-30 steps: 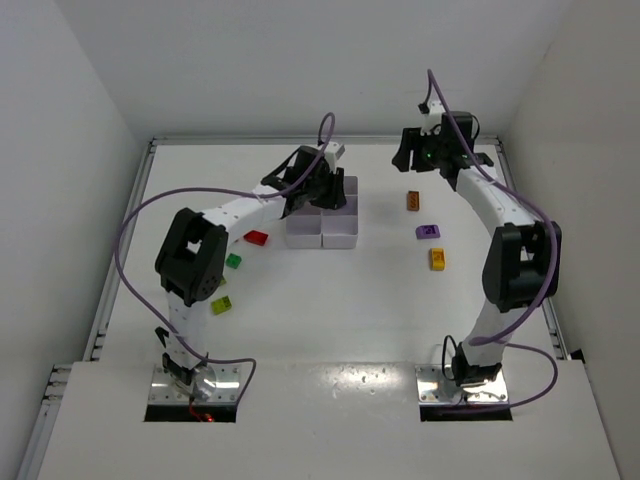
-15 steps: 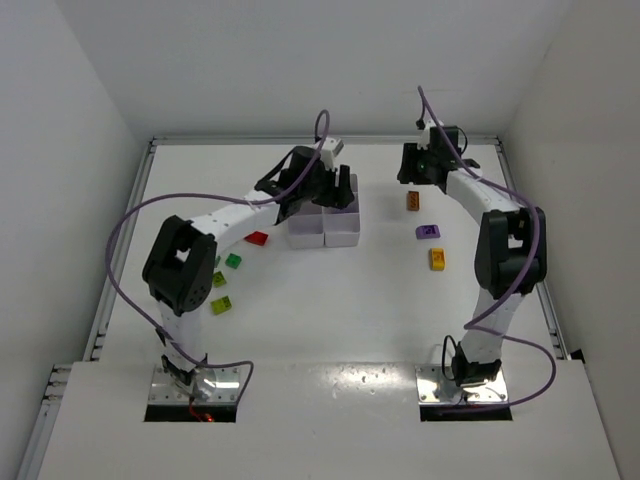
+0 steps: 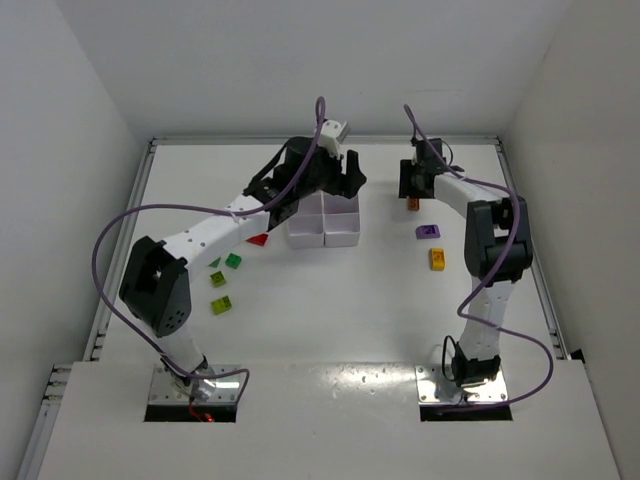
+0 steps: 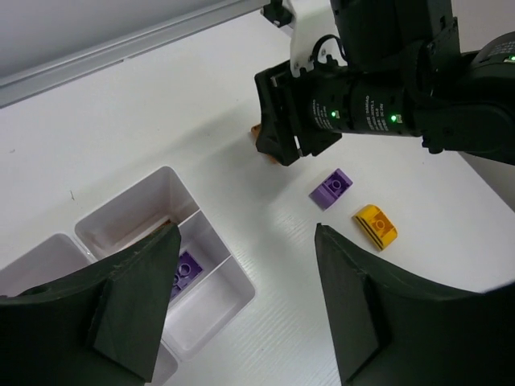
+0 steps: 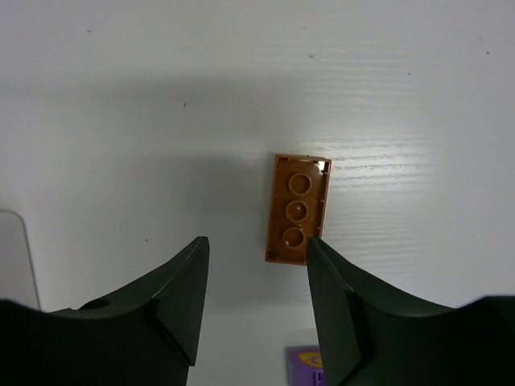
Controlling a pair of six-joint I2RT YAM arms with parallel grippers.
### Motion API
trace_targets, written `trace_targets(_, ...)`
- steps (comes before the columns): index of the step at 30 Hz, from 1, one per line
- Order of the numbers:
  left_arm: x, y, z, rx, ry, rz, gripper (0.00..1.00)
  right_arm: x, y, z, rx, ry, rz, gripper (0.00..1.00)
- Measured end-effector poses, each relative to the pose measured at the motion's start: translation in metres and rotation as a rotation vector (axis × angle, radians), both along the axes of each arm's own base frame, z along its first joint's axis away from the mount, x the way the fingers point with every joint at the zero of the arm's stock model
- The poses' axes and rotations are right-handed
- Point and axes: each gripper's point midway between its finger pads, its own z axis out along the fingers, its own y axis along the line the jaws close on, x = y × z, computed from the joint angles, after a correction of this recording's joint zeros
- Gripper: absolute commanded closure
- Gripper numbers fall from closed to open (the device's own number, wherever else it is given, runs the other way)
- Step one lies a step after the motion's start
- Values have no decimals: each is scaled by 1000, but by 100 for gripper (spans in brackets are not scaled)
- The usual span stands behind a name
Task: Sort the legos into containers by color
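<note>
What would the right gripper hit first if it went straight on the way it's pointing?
Probably the orange-brown brick, which sits off to one side of the jaws rather than centred; otherwise the table. Depth is unclear.

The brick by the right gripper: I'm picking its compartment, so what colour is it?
The brick is orange-brown; the right wrist view shows it best.

White table (image 3: 330, 320), level surface. Standing on it at centre rear: one white divided tray (image 3: 340, 240). Left of the tray, loose on the surface: a red brick (image 3: 257, 239), a green brick (image 3: 233, 261), a lime-yellow brick (image 3: 220, 305). Right of the tray, well apart from it: an orange-brown brick (image 5: 297, 211), a purple brick (image 3: 428, 231), a yellow brick (image 3: 437, 259).
</note>
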Motion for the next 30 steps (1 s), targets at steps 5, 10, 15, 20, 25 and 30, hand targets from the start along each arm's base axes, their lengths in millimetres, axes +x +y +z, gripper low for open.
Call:
trace_targets(5,2,4,-6,19,2,25,24,-4,-4,-16,-27,35,-18,45)
trace_targets(10,2,5,-7,31,1,30,24,-8,-9,-29,-46,68,-37,45)
trace_targets(15,1,3,-8,37,-3,24,24,-6,-18,-44,-54,98,-60,45)
trace_targets(20,-1,2,-8,38,-2,19,24,3,-32,-48,-42,104,-95,61)
trace_targets(25,-6,-5,-11,46,-4,-20,26,9,-40,-47,-17,99,-116,100)
trace_targets(30,-13,-23,-36,112,-3,-146,27,10,-40,-47,6,99,-110,100)
